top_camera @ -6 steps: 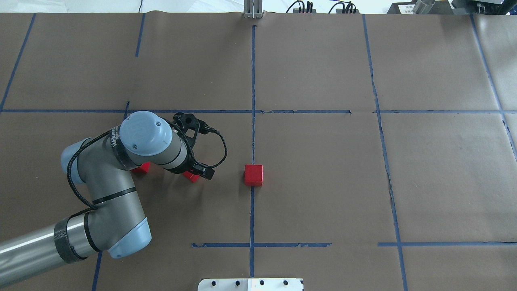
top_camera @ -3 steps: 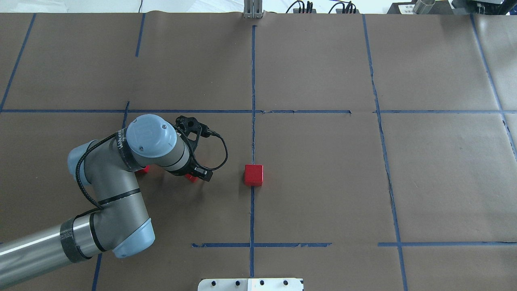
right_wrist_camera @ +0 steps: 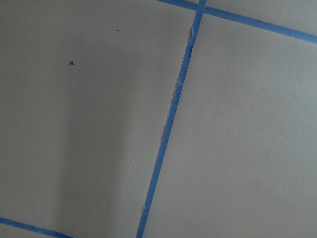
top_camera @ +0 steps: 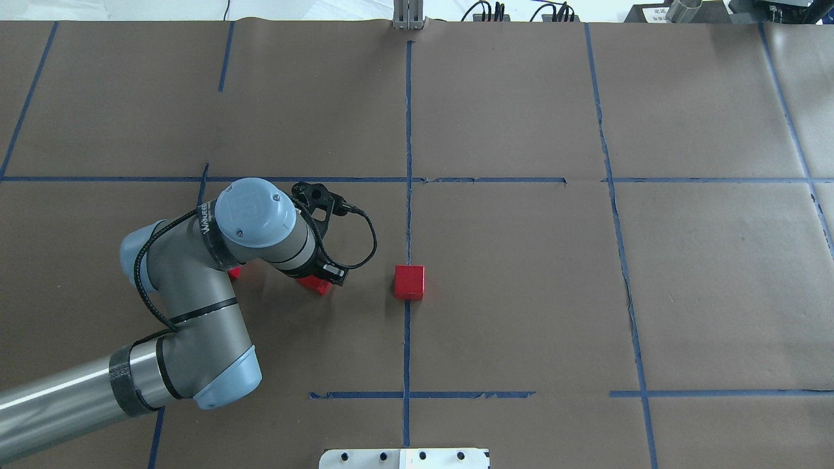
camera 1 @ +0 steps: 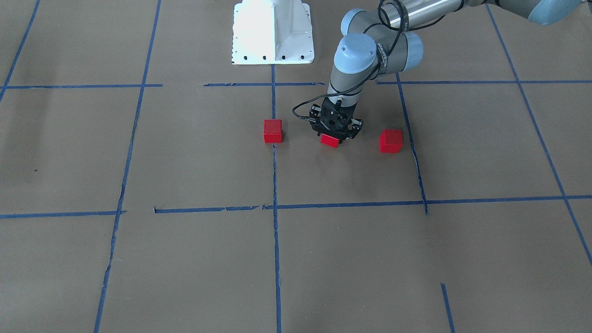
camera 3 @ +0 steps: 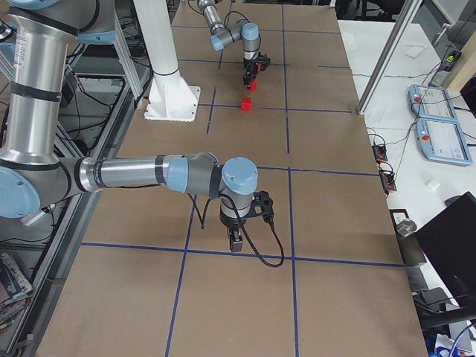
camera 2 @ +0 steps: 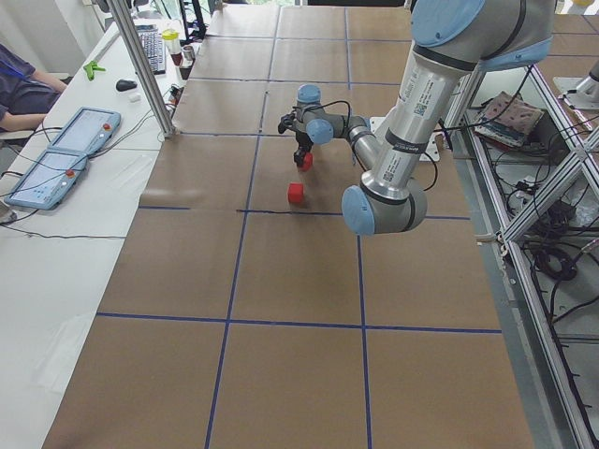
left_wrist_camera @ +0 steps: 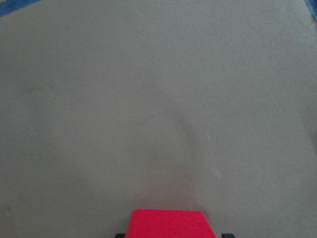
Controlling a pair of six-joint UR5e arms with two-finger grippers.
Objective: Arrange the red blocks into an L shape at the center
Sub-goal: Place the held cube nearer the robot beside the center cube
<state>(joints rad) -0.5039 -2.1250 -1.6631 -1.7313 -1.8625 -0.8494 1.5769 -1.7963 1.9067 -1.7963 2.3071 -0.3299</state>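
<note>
While the left tool (camera 1: pixel 332 137) is closing on a small, matte, bright-red cube (the target cube (camera 1: pixel 329 141)), the step in hand is judged to be transfer of the second block to the centre (top_camera: pixel 456 260) of the brown paper-covered table (top_camera: pixel 704 280).

1. Position of parts. The target cube sits between the tool's two fingers. In the left wrist view it fills the lower edge, with bare paper ahead. Whether it is clear of the table cannot be confirmed. An identical red cube, the centre cube (top_camera: pixel 409 282), rests on the vertical blue tape line (top_camera: pixel 408 130) and is near the target cube but apart from it. The third red cube, the outer cube (camera 1: pixel 391 141), lies on the far side of the tool, largely hidden under the arm in the overhead view.

2. Progress. One cube is judged placed; two remain.

3. Next move. Translate the target cube toward the centre cube. It sits skewed to the tape grid, so rotate it square first. Set it down face to face, touching, then release.

4. Right tool (camera 3: pixel 234 239). It hangs well apart from all cubes; whether its fingers are open or closed cannot be told.
</note>
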